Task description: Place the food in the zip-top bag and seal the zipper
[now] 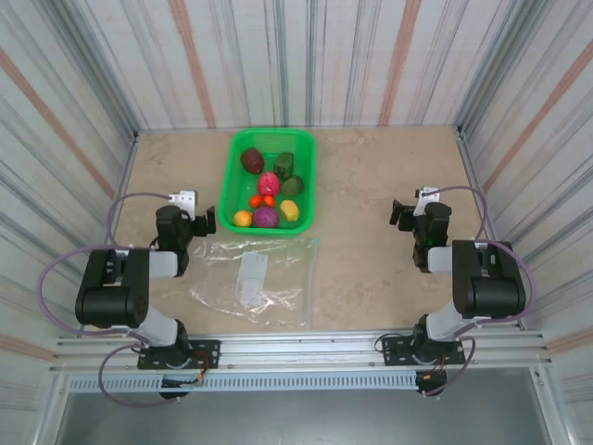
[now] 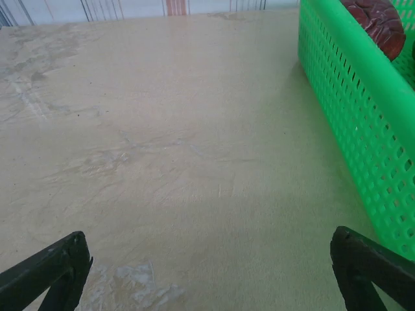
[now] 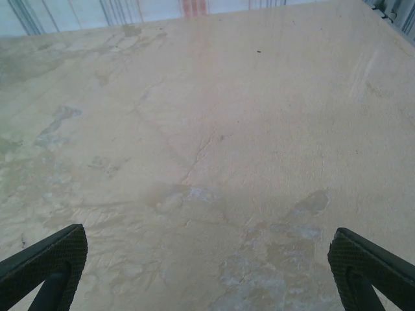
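- The food (image 1: 267,190) is sitting in the basket (image 1: 273,133) by the back wall (image 1: 296,65); the bag (image 1: 255,278) is lying flat before it, bare tabletop (image 1: 371,269) spreading rightward.
- The left gripper (image 1: 206,221) is hovering beside the basket, the right gripper (image 1: 398,211) well apart, both gaping, empty.

Overhead; wrist views low over table (image 1: 371,185)

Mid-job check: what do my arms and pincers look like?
The left arm and right arm are black with bulky rounded joints, pale grey lower links and looping mauve-grey cables. The left pincer and right pincer have black, textured fingers, each beside a white wrist mount.
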{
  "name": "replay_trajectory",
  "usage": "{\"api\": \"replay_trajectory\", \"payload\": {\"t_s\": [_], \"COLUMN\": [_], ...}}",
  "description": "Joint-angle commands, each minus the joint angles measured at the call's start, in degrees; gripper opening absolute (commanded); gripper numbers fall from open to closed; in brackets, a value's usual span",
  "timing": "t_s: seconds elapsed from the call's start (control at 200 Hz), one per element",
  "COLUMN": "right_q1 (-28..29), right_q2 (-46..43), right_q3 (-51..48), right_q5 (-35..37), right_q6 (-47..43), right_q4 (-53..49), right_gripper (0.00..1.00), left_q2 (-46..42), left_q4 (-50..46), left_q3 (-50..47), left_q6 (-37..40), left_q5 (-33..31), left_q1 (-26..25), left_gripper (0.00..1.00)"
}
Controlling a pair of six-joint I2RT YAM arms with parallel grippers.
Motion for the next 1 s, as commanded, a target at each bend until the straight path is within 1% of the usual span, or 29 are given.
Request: {"api": "replay_trajectory", "payload": {"t_s": [0.0,0.626,0.997], "right_q1": [-0.4,-0.4,-0.8], "right_q2": [0.0,0.1,0.1], "right_q3": [-0.2,0.0,-0.1], "right_q5": [-0.2,-0.3,-0.9], "right_q6": [0.7,0.7,0.9], "right_q4": [-0.4,-0.7,-0.6], "right_gripper": [0.99,0.99,0.99], "left_q2": [-0.4,0.0,-0.4], "left_q4": [0.2,1.3,0.3], "left_q3": [0.4,0.3,0.5], "left_q6": [1.3,1.3,1.4], "left_q5": [0.7,0.6,0.6], "left_q1": [-0.3,-0.3,-0.3], "left_gripper": [0.99,0.99,0.99]}}
